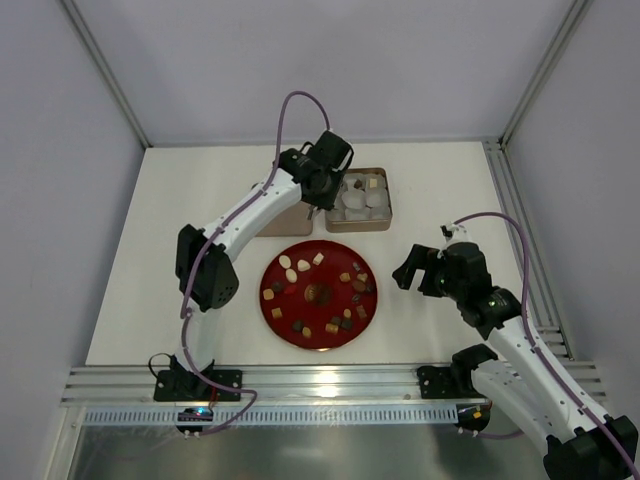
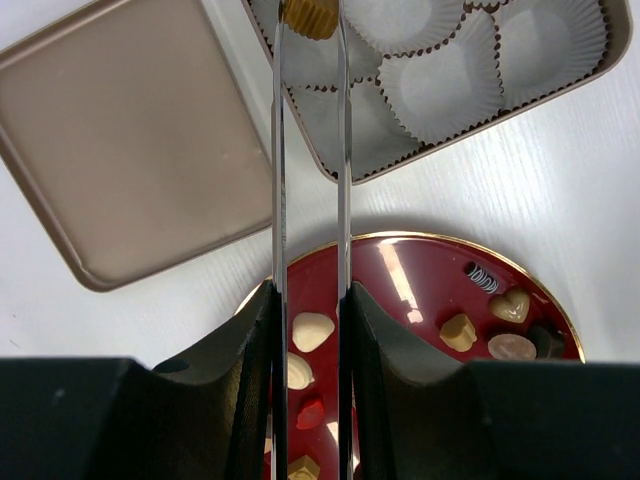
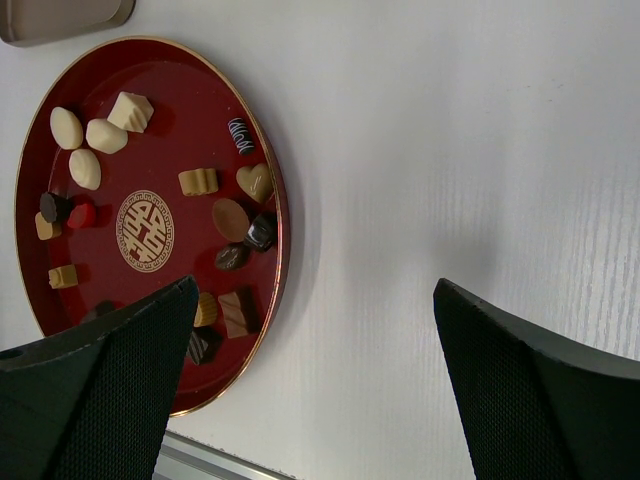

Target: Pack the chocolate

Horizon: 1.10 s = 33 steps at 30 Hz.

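Note:
Several dark, tan and cream chocolates (image 1: 303, 266) lie round a red plate (image 1: 268, 312), which also shows in the right wrist view (image 3: 170, 95). My left gripper (image 1: 322, 168) is shut on thin metal tongs (image 2: 278, 150). The tong tips pinch a round, ridged caramel chocolate (image 2: 310, 15) over the left side of the open gold tin (image 1: 386, 226). The tin holds white paper cups (image 2: 440, 85), and a few at its far side have a chocolate in them (image 1: 375, 183). My right gripper (image 1: 412, 270) is open and empty above the bare table, right of the plate.
The tin's lid (image 2: 130, 140) lies flat, inside up, left of the tin, partly under my left arm. The red plate (image 2: 420, 275) sits just in front of the tin. An aluminium rail (image 1: 320, 380) runs along the near table edge.

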### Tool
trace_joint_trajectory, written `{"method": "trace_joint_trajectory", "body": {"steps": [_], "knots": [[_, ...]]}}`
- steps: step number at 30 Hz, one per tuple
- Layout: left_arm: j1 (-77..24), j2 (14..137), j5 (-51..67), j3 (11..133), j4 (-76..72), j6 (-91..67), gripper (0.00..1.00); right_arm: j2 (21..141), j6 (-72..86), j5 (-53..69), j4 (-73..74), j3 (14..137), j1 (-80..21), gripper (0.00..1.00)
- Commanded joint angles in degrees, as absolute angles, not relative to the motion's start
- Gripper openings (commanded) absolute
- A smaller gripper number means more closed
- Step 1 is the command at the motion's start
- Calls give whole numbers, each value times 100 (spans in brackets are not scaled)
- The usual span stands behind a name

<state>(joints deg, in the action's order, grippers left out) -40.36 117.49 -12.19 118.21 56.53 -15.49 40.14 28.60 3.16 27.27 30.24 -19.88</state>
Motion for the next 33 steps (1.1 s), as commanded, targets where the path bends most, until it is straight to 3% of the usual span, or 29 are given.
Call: {"method": "trace_joint_trajectory", "body": {"steps": [1, 10, 33], "knots": [[-4017, 11777, -1169, 12103, 5634, -1362, 25, 3999, 2777, 308, 2540, 3191, -2004, 100], [-4025, 11865, -1204, 11962, 5713, -1327, 25, 4043, 2804, 325, 2487, 3173, -2013, 100], [-4017, 11865, -1257, 11900, 5889, -1283, 40, 3964, 2830, 316, 2584, 3190, -2004, 100]]}}
